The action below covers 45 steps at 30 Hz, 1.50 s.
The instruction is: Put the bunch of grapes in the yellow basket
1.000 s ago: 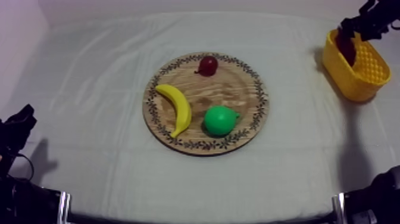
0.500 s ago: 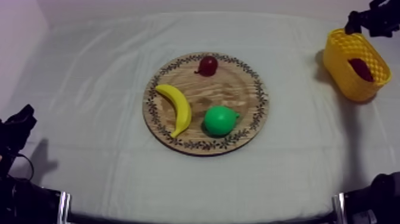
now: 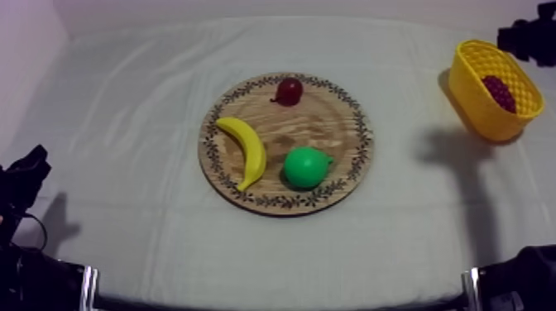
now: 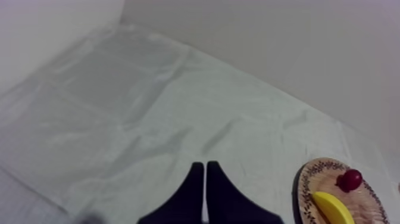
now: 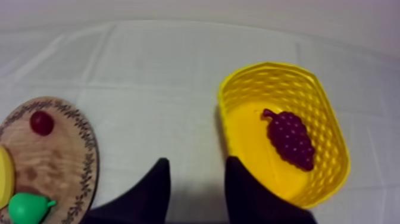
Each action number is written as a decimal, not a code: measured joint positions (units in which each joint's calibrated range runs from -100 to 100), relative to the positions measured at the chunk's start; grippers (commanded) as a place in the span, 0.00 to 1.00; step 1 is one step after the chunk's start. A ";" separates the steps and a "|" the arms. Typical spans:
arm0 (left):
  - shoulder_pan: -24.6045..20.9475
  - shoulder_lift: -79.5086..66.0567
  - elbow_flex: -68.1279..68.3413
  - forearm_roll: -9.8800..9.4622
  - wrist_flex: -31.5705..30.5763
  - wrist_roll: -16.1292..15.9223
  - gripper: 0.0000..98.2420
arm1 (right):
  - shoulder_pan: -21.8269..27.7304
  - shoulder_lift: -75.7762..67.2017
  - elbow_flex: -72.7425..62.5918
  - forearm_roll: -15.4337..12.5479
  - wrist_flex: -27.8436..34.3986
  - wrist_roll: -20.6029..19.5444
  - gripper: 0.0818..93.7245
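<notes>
1. The dark purple toy bunch of grapes (image 5: pixel 290 138) is lying inside the one yellow latticed plastic basket (image 5: pixel 271 67), at the right side of the cloth-covered worktop (image 3: pixel 124 107).
2. One round wooden board (image 3: pixel 289 132) with a patterned rim is carrying three toy fruits: one yellow banana (image 3: pixel 245 149), one green pear (image 3: pixel 306 167) and one small red fruit (image 3: pixel 289 91).
3. The right end effector (image 5: pixel 197 162) is hanging just beside the basket, fingers spread apart and gripping nothing.
4. The left end effector (image 4: pixel 205 167) is holding its fingers pressed together in a narrow wedge, with nothing between them.

I see wrinkled grey-white cloth (image 3: pixel 116 116) all over, plain pale wall (image 4: pixel 268 42) behind, soft shadows; light probably overhead.
</notes>
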 measured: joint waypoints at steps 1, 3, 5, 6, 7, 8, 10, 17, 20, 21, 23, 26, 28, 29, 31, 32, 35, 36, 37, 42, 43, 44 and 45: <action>0.00 0.00 0.00 0.00 0.00 0.00 0.00 | -0.72 -2.72 1.85 0.22 0.15 -0.40 0.18; 0.00 0.00 0.00 0.00 0.00 0.00 0.00 | -2.01 -7.84 4.93 0.92 0.28 -1.31 0.12; 0.00 0.00 0.00 0.00 0.00 0.00 0.00 | -3.33 -12.61 8.30 1.29 -0.34 -2.20 0.07; 0.00 0.00 0.00 0.00 0.00 0.00 0.00 | -3.88 -14.40 9.65 1.35 -0.78 -2.47 0.05; 0.00 0.00 0.00 0.00 0.00 0.00 0.00 | -4.37 -16.62 11.40 1.35 -1.69 -2.69 0.04; 0.00 0.00 0.00 0.00 0.00 0.00 0.00 | -4.75 -18.78 13.29 1.48 -2.89 -2.79 0.03; 0.00 0.00 0.00 0.00 0.00 0.00 0.00 | -5.20 -22.45 16.96 1.96 -5.35 -3.13 0.02; 0.00 0.00 0.00 0.00 0.00 0.00 0.00 | -6.33 -36.53 33.19 5.11 -12.54 -5.58 0.00; 0.00 0.00 0.00 0.00 0.00 0.00 0.00 | -6.72 -42.07 40.01 7.35 -14.43 -6.68 0.00; 0.00 0.00 0.00 0.00 0.00 0.00 0.00 | -6.72 -43.92 42.27 8.17 -15.11 -7.14 0.00; 0.00 0.00 0.00 0.00 0.00 0.00 0.00 | -6.64 -47.25 46.13 8.86 -14.93 -7.56 0.00; 0.00 0.00 0.00 0.00 0.00 0.00 0.00 | -6.29 -51.00 49.59 8.78 -13.87 -7.91 0.00; 0.00 0.00 0.00 0.00 0.00 0.00 0.00 | -5.98 -52.88 50.43 7.93 -12.38 -7.79 0.00; 0.00 0.00 0.00 0.00 0.00 0.00 0.00 | -5.78 -53.70 50.59 6.97 -11.02 -7.39 0.00; 0.00 0.00 0.00 0.00 0.00 0.00 0.00 | -5.61 -54.96 50.59 5.54 -8.97 -6.16 0.00; 0.00 0.00 0.00 0.00 0.00 0.00 0.00 | -5.57 -55.36 50.64 5.11 -8.20 -5.68 0.00; 0.00 0.00 0.00 0.00 0.00 0.00 0.00 | -5.62 -56.76 50.71 4.67 -7.42 -3.62 0.00; 0.00 0.00 0.00 0.00 0.00 0.00 0.00 | -5.86 -57.44 50.71 4.60 -7.42 -2.60 0.00; 0.00 0.00 0.00 0.00 0.00 0.00 0.00 | -6.06 -58.14 50.71 4.52 -7.42 -1.54 0.00; 0.00 0.00 0.00 0.00 0.00 0.00 0.00 | -6.61 -59.92 50.71 4.41 -7.09 2.49 0.00; 0.00 0.00 0.00 0.00 0.00 0.00 0.00 | -6.61 -59.98 50.71 4.41 -7.07 2.90 0.00; 0.00 0.00 0.00 0.00 0.00 0.00 0.00 | -6.61 -60.06 50.71 4.41 -7.07 3.10 0.00; 0.00 0.00 0.00 0.00 0.00 0.00 0.00 | -6.47 -60.05 50.71 4.41 -7.07 3.10 0.00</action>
